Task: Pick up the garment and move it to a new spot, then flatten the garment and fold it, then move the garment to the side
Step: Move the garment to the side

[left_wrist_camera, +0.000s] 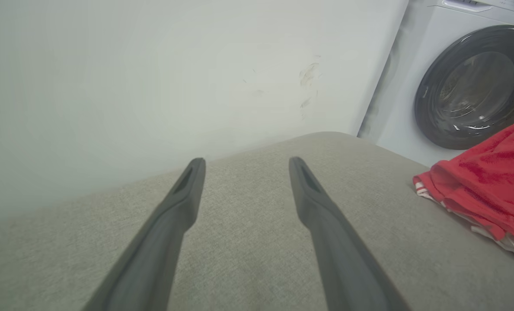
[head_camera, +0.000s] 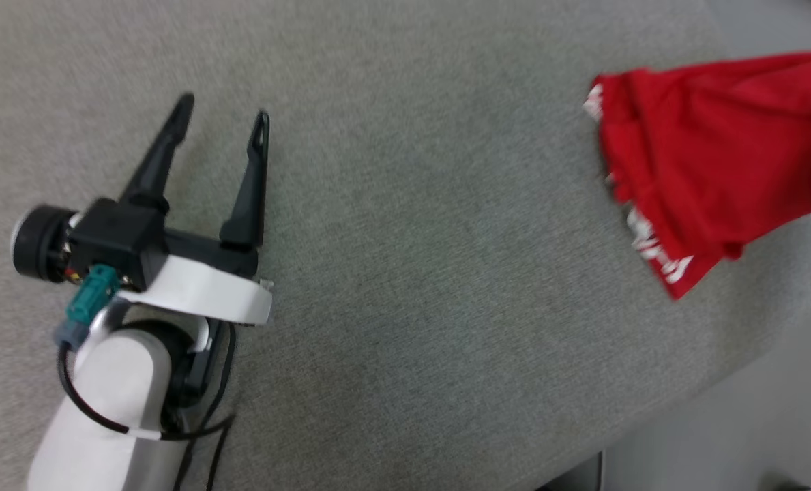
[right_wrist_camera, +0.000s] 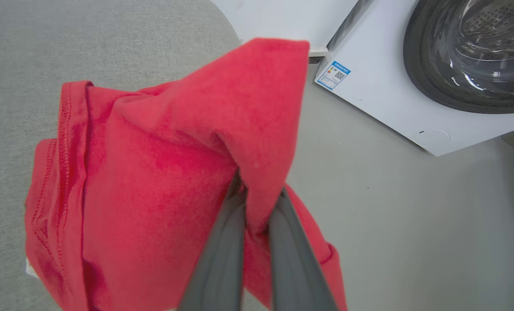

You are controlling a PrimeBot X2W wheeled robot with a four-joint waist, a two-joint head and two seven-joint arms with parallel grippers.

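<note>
The right gripper (right_wrist_camera: 260, 192) has its fingers closed on a fold of the red shirt (right_wrist_camera: 153, 172), holding it bunched over the right end of the desk (head_camera: 405, 273), probably to carry it elsewhere; blur hides whether its hem touches the top. The left gripper (head_camera: 224, 109) hovers well apart, fingers spread and empty, likely waiting to help flatten.

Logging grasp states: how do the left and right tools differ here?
The left tool has its fingers spread wide and holds nothing; the right tool is shut on a fold of the red jersey T-shirt. The left tool is over the bare grey fabric surface, apart from the shirt; the right tool touches it. Both have two long dark fingers.
</note>
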